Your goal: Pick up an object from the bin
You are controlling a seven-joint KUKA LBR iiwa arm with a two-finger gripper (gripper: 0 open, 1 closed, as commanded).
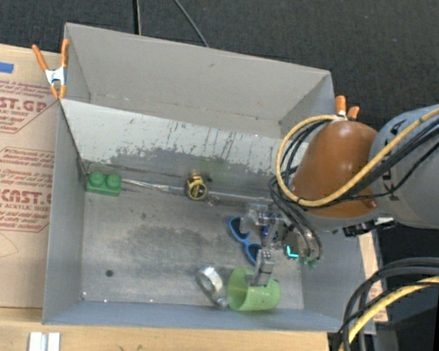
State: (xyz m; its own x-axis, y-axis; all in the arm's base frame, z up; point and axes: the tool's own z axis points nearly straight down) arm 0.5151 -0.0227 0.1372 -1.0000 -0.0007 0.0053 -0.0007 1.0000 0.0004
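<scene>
Just under the claw [262, 276] sits a green cup [256, 298]; the claw's opening cannot be told.

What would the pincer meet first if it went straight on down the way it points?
Probably the green cup lying on its side; the pincer hangs just over its upper edge, though depth is unclear.

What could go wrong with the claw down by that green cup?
The green cup seems to lie on its side near the bin's front wall, so it might roll away from the gripper. The silvery thing beside it and the blue thing just behind could get knocked or dragged along.
</scene>
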